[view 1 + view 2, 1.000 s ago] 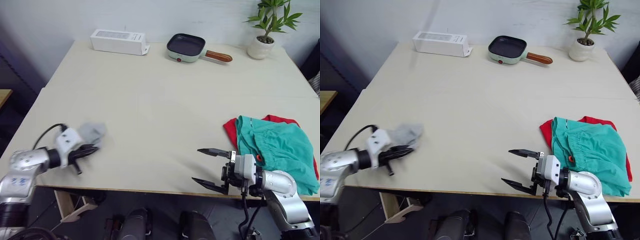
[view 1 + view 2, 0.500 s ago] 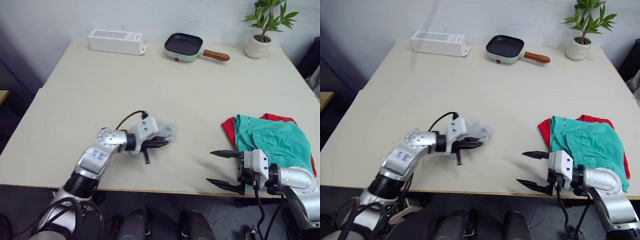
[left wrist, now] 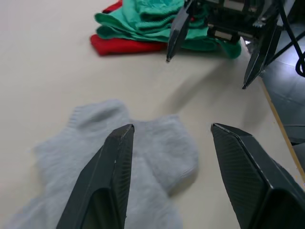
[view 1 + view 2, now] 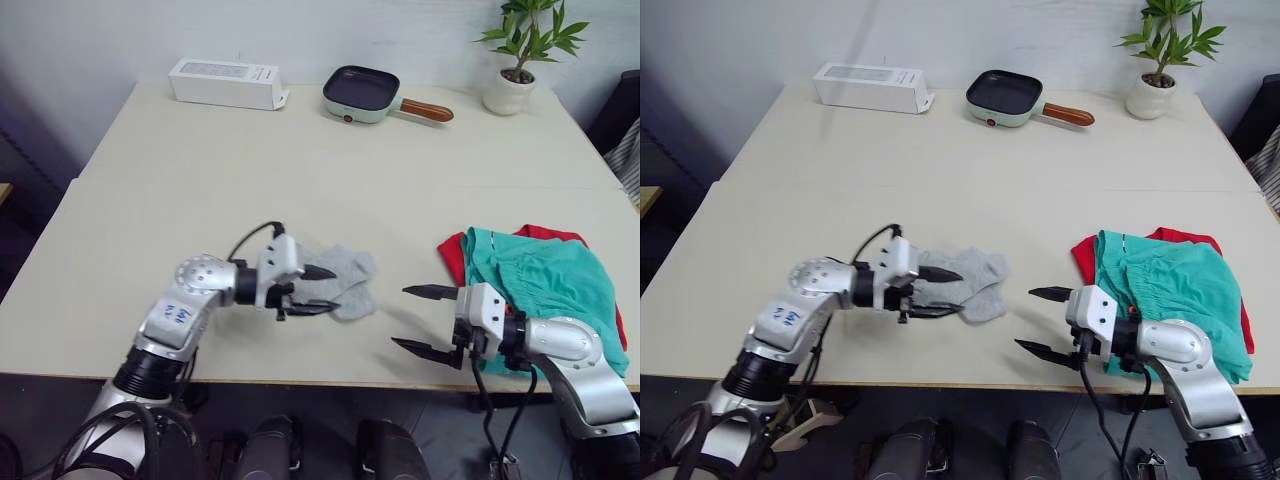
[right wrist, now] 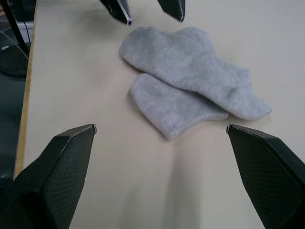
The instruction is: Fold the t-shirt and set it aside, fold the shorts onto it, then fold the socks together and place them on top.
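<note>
Dragged across from the nine o'clock edge, the pair of small light grey knit ankle socks (image 4: 965, 284) now lies near table centre at the front, and the left gripper (image 4: 945, 292) has let go, its two black fingers spread with the tips over the socks' near end. Over at three o'clock the teal-green fabric shorts (image 4: 1175, 290) already sit folded on the bright red cotton t-shirt (image 4: 1087, 262), so the last step is in hand: folding the socks together. The right gripper (image 4: 1045, 322) hovers wide open just short of the socks on their three o'clock side, touching nothing. The right wrist view shows the two socks overlapping at a slant, soft, fuzzy and limp, toes rounded, cuffs ribbed. Next, by my reading, one gripper must pinch a toe or cuff low against the pale smooth tabletop (image 4: 940, 180) and lay it over; thin knit like this can slip or drag its partner along. Then it's a short carry to three o'clock, onto the stack.
</note>
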Robot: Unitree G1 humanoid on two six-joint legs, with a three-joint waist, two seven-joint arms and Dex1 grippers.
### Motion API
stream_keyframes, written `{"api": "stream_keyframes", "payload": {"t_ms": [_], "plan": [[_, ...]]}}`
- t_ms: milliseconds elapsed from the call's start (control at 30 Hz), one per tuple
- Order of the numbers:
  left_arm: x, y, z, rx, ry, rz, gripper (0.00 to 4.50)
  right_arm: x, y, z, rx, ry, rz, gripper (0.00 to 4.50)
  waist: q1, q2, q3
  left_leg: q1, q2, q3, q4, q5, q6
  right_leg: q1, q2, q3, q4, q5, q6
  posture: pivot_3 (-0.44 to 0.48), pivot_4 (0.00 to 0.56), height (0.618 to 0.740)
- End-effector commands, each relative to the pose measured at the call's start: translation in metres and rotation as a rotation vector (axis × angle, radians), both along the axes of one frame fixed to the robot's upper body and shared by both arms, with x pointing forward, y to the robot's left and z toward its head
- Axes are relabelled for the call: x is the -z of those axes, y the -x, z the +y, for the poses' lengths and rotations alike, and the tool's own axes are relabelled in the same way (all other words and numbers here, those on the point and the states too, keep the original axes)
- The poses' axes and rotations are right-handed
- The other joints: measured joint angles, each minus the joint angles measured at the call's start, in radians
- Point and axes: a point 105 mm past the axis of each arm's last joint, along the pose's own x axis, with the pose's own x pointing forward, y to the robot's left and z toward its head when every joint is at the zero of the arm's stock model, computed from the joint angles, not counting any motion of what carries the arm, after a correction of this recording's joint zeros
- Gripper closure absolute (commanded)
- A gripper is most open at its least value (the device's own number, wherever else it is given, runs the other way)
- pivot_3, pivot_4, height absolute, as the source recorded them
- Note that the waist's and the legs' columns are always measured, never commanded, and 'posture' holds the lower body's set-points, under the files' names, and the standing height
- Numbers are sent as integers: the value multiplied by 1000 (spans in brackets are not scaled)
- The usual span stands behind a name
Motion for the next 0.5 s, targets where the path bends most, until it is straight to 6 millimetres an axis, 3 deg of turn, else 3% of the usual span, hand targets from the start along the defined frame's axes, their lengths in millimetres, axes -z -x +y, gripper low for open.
{"api": "stream_keyframes", "payload": {"t_ms": [33, 133, 267, 367, 500], "plan": [[-3, -30, 33, -156, -77, -77, 1795, 4, -7, 15, -2, 8, -48, 0, 1, 0, 0, 0, 0, 0, 0, 0, 0, -1, 0, 0, 0, 0, 0, 0, 150, 740], [9, -47, 52, -240, -170, -98, 1795, 12, -11, 23, -16, 47, -89, 0, 1, 0, 0, 0, -1, 2, -1, 3, 5, -2, 2, -5, 1, 0, 0, 0, 150, 740], [17, -59, 55, -283, -176, -97, 1795, 16, -17, 29, -11, 59, -119, 0, 0, 0, 0, -2, -4, 3, 0, 1, 9, -1, 2, -8, 2, 1, 2, 0, 150, 740], [29, -71, 54, -322, -170, -76, 1766, 19, -25, 33, -5, 68, -145, 647, 0, -1, 1, -3, -5, 3, 1, 1, 10, -1, 2, -8, 1, 2, 4, 0, 150, 740], [33, -75, 45, -301, -131, -50, 1766, 23, -30, 37, -18, 72, -158, 2119, -2, -2, 1, -2, -5, 3, 1, 1, 10, -1, 2, -8, 1, 2, 4, 0, 150, 740]]}}
